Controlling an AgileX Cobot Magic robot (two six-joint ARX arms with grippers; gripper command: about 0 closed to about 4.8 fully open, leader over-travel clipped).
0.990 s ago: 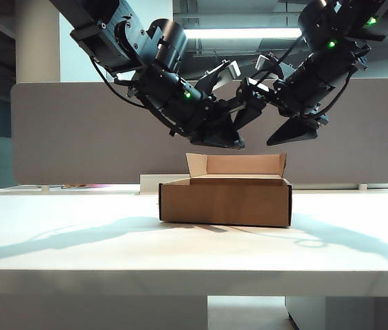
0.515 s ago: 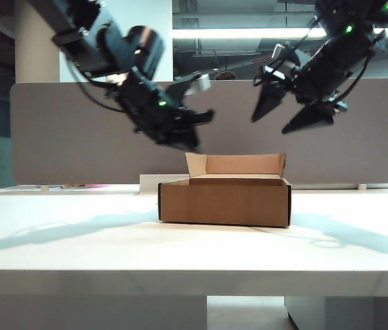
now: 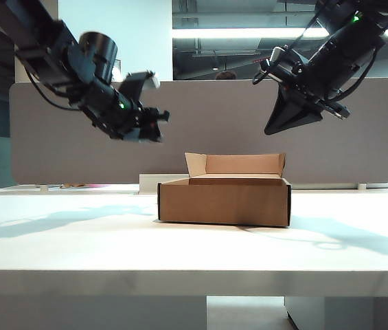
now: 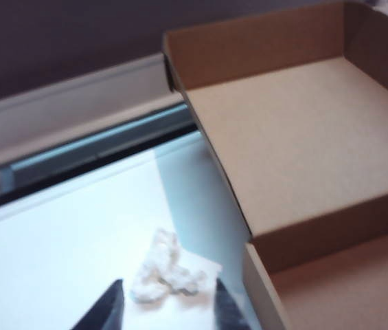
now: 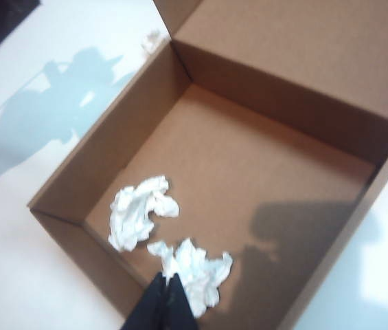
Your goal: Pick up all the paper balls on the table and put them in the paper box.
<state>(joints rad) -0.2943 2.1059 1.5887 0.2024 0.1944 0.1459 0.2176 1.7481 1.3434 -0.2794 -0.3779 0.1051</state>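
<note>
Paper ball (image 4: 165, 273) lies between left claw (image 4: 165, 311) fingers.

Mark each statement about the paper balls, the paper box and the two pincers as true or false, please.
1. Two paper balls lie inside the paper box. True.
2. The right pincer is wide open. False: it is shut and holds nothing, above the box.
3. A paper ball on the table lies beside the box, outside it. True.
4. The left pincer grips that ball. False: its fingers stand apart above it.
5. The box lid is closed. False: it stands open.
</note>
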